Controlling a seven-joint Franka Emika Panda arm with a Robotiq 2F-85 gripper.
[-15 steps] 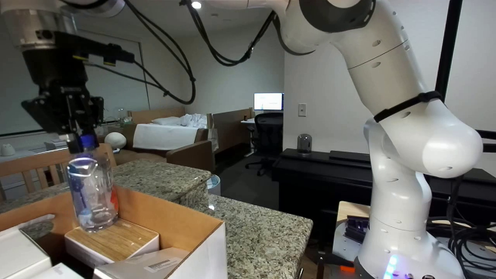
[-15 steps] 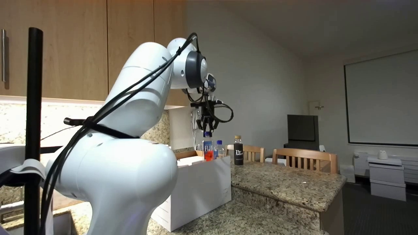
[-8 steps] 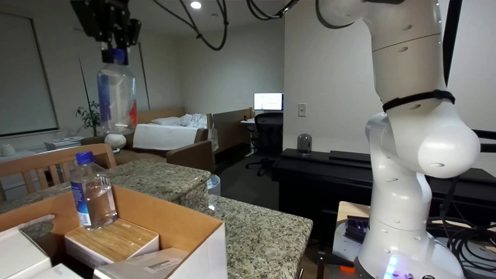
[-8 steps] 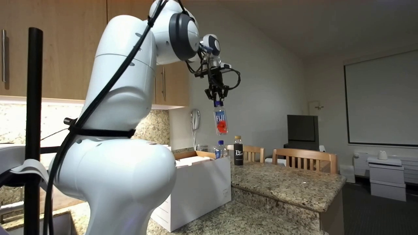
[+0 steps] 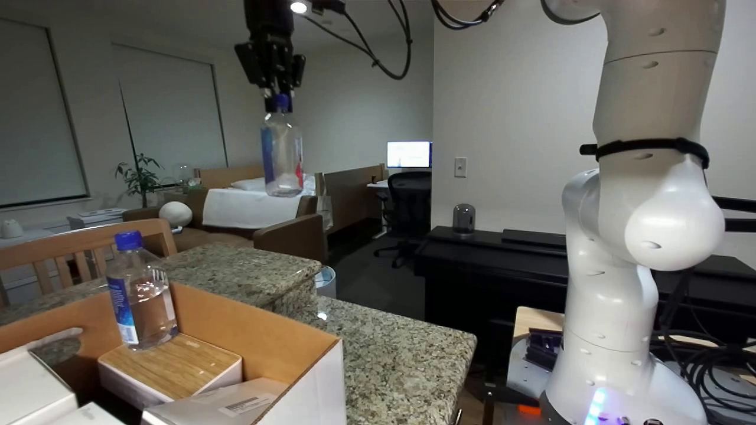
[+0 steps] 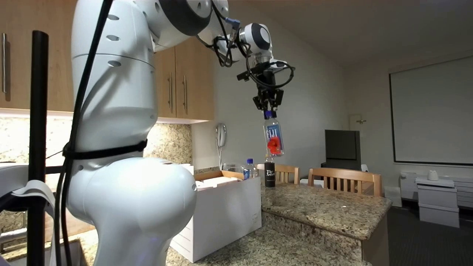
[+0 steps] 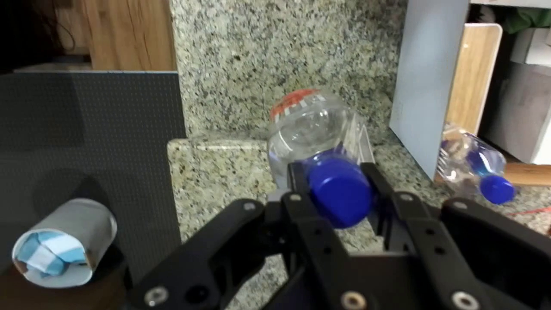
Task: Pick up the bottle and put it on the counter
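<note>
Over the speckled beige granite desk (image 6: 317, 205), right of the white cardboard box (image 6: 229, 218), pinching the clear blue-labelled plastic bottle (image 6: 274, 137) by its blue cap (image 7: 340, 189) in the black pincer (image 7: 335, 177). Could slip if jolted, or topple if released tilted.

The rounded white arm (image 5: 655, 100) carries a dark grey ring (image 6: 181, 16), black strap (image 5: 655, 146), black cables (image 6: 97, 37) and a pale blue light (image 5: 596, 404); silver screws (image 7: 156, 296) stud the black hand (image 5: 279, 103).
</note>
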